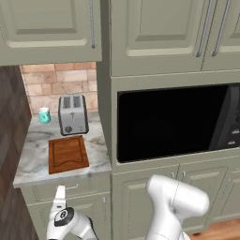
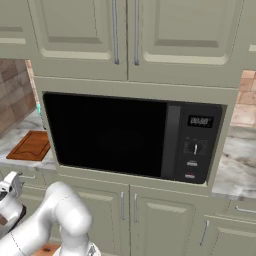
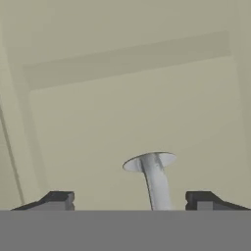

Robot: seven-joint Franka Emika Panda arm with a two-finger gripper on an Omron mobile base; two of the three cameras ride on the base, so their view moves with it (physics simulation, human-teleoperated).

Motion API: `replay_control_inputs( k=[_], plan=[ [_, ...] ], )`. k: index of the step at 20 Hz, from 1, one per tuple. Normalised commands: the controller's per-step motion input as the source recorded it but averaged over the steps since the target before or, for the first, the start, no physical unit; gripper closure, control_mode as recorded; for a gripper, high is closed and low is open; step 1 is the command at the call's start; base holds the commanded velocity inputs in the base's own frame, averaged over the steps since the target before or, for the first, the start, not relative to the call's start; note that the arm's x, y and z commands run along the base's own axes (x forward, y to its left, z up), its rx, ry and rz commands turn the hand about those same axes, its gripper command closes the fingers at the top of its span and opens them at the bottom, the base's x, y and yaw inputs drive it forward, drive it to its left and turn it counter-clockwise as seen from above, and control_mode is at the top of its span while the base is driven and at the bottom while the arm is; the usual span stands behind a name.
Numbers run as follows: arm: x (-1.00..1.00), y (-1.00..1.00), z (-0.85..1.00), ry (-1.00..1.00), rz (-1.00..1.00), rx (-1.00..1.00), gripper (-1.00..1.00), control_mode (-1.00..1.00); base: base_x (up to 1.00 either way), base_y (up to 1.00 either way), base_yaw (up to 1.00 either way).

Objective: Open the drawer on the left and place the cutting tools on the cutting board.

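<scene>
Gripper at the closed drawer handle, jaws apart.
Left to right: teal cup, toaster at counter back, cutting board just in front of it; drawer sits below the counter edge. Hand view: handle post between the spread fingertips, not gripped.

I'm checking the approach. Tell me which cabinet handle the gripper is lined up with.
The gripper is lined up with the silver bar handle of the drawer under the cutting board. It runs horizontally; the handles on the taller cabinet doors are vertical.
</scene>
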Motion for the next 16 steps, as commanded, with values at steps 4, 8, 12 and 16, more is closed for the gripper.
replay_control_inputs(
  k=[4, 8, 12, 16],
  plan=[
    [0.11, 0.00, -0.32, -0.11, 0.00, -0.07, -1.00, -1.00, 0.00, 0.00, 0.00],
    [0.16, 0.01, -0.19, -0.14, 0.00, -0.07, 1.00, -1.00, 0.00, 0.00, 0.00],
    [0.07, 0.00, -0.05, -0.15, 0.00, -0.05, 1.00, -1.00, 0.00, 0.00, 0.00],
    [0.00, 0.07, 0.00, -0.11, 0.00, -0.01, 1.00, -1.00, 0.00, 0.00, 0.00]
  ],
)
